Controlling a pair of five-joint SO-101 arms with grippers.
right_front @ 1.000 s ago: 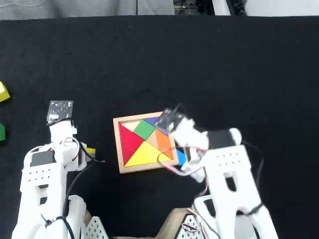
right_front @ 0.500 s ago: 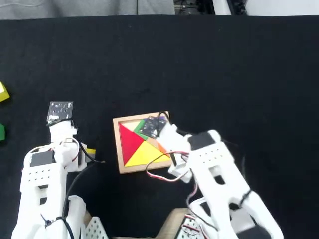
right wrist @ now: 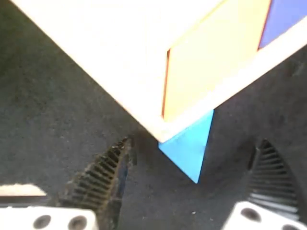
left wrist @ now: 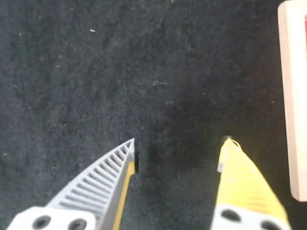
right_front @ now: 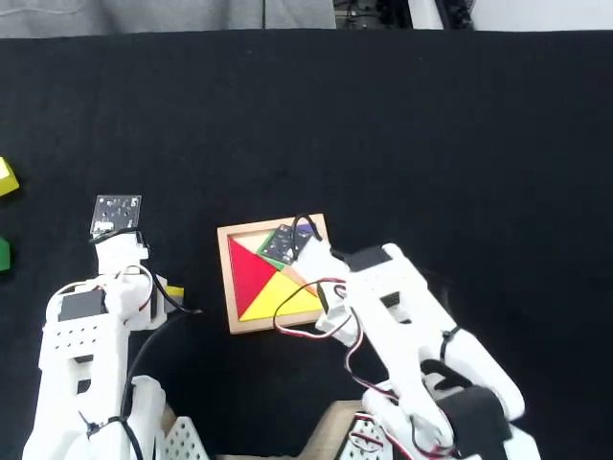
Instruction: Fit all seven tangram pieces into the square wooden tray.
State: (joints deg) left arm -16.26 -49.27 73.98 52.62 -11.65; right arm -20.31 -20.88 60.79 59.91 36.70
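The square wooden tray point(right_front: 226, 278) lies in the middle of the black table, showing a red piece point(right_front: 247, 273), a yellow piece point(right_front: 283, 297) and a green piece point(right_front: 273, 251). My right arm lies over its right side. In the right wrist view the tray corner point(right wrist: 230, 81) holds an orange piece point(right wrist: 211, 62) and a violet-blue piece point(right wrist: 288, 19). A light blue triangle point(right wrist: 189, 148) pokes out at the tray's outer edge onto the cloth. My right gripper point(right wrist: 194, 143) is open, one finger on either side of that triangle. My left gripper point(left wrist: 180, 141) is open over bare cloth, left of the tray edge point(left wrist: 292, 96).
A yellow block point(right_front: 6, 177) and a green block point(right_front: 3, 254) sit at the table's far left edge. The black cloth stretches wide and bare behind the tray and to its right. A wooden base point(right_front: 335, 422) lies between the arms at the front.
My right arm has swung left and forward over the tray, now hiding the orange and blue pieces in the high view. The left arm has not moved.
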